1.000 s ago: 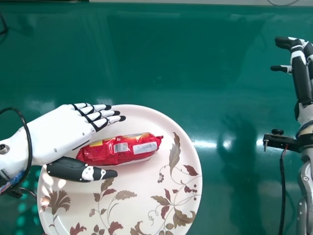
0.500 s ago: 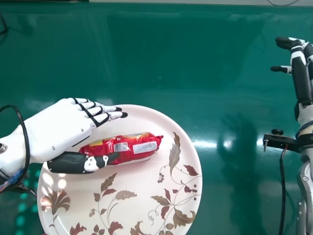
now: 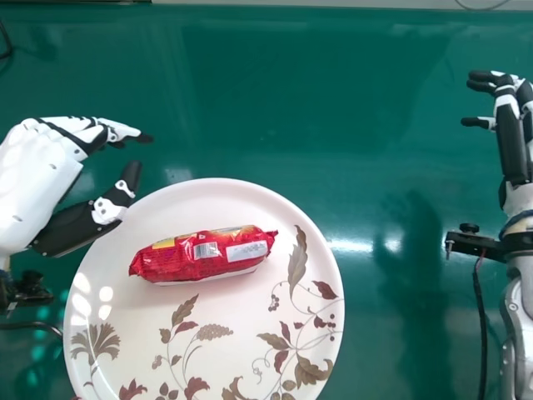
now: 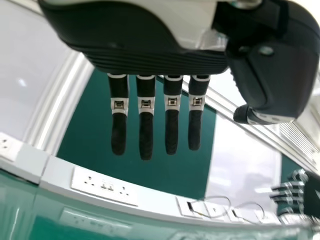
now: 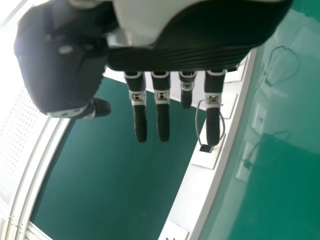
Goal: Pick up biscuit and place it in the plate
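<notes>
From where I stand, the biscuit packet (image 3: 200,254) is on the plate (image 3: 250,367), red and shiny, with a yellow patch and pale labels facing up. It lies on the far side of the plate's middle, a little askew, its left end slightly nearer the robot than its right. The plate is a pale pink round one, with brown and dark red leaves and flowers printed on it, and it sits on the glossy green bench (image 3: 375,150).

The left hand (image 3: 37,179) is at the plate's left, wide apart between thumb and fingers, with nothing in its grasp. Its thumb (image 3: 83,225) passes across the rim in the head view; I can't tell whether they touch. In the left wrist view the fingers (image 4: 146,130) hang straight, with a white socket strip (image 4: 105,185) beyond.

The right hand (image 3: 512,125) is off at the right edge, well apart from the plate, also spread wide and empty.
</notes>
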